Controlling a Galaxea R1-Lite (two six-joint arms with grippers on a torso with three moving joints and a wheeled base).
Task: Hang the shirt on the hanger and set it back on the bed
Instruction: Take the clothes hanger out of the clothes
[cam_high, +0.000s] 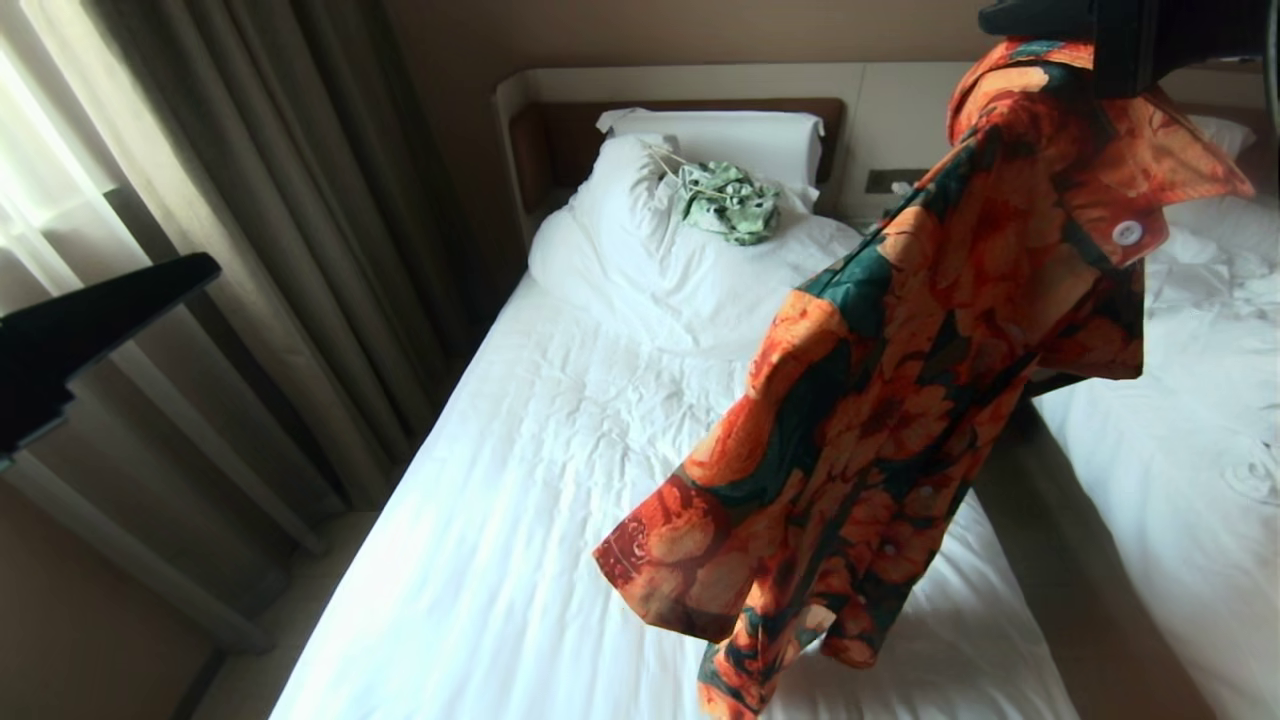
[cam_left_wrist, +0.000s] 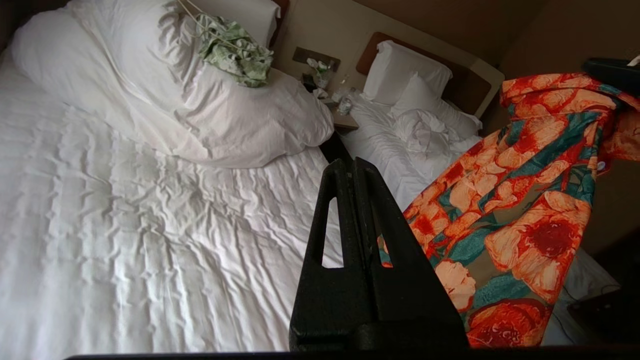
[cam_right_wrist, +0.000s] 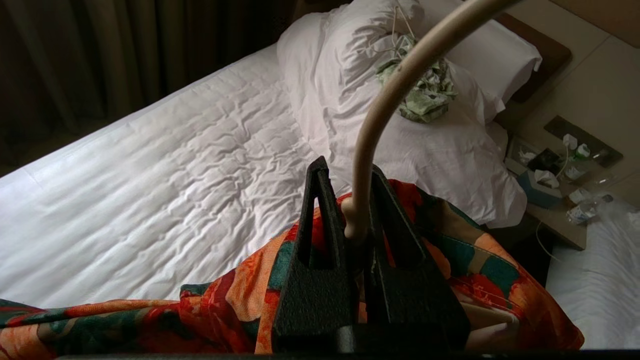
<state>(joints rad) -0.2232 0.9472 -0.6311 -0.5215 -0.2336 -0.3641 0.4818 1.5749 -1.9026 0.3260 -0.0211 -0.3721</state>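
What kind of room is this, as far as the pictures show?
Most likely a twin hotel room: the bed with a wooden headboard, a second white bed beside it, and a nightstand between them holding tissues and bottles.

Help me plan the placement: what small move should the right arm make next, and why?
Probably lower the right gripper toward the bed. It is shut on the hanger hook, and the shirt hangs from it in the air above the bare sheet. The left gripper is shut, empty and off to the side.
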